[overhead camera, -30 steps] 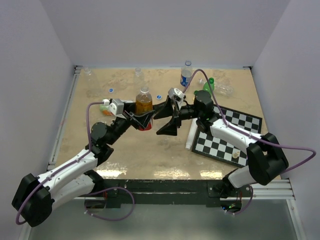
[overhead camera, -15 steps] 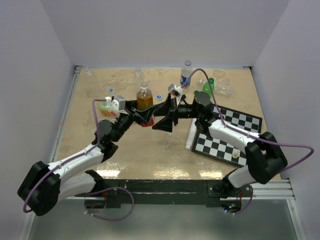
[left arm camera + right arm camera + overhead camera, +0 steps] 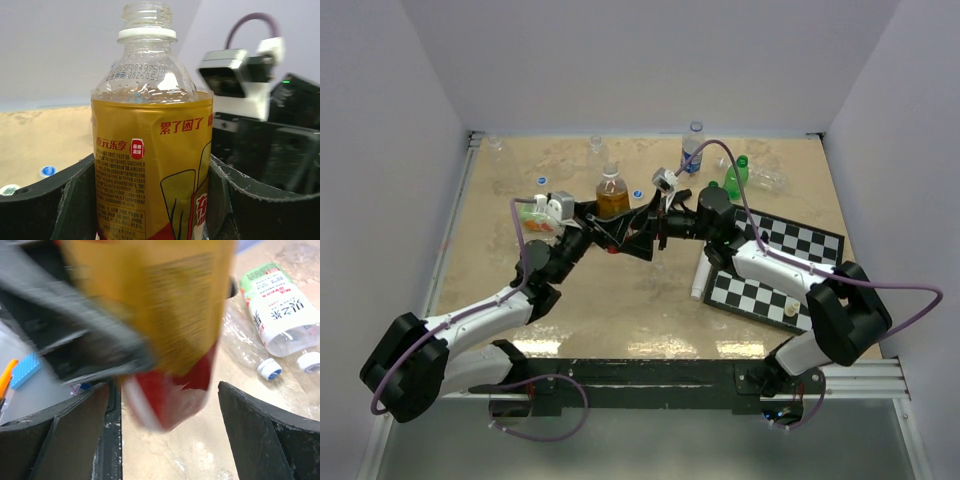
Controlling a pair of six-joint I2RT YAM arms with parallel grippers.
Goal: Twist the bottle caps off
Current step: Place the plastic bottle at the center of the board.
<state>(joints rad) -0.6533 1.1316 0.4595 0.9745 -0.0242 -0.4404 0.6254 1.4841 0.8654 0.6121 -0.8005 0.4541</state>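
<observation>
Amber-liquid plastic bottle with red-yellow label (image 3: 611, 197) is clenched around its body by the left gripper (image 3: 603, 228) and held upright in the rear half of the tan tabletop (image 3: 650, 300). Over the last second the bottle is carried a little farther from the arm bases. The right gripper (image 3: 640, 238) is brought from close beside the bottle to right at its lower end. Its jaws are spread wide and nothing is grasped. In the right wrist view the bottle's red base (image 3: 170, 395) is framed between the black fingers (image 3: 270, 435), but it is blurred, so contact cannot be told.

In the left wrist view the threaded neck (image 3: 147, 12) is bare above the white collar ring (image 3: 147, 34), so the cap is already off this bottle. Small blue-and-white screw caps (image 3: 270, 369) are seen loose on the tabletop, just beside a clear lying bottle with green-white label (image 3: 280, 310).

Judged: this bottle is done, and the right gripper's approach is likely for a handover or set-down. A clear blue-labelled bottle (image 3: 691, 152) at the rear looks still capped, so work is judged to remain.
</observation>
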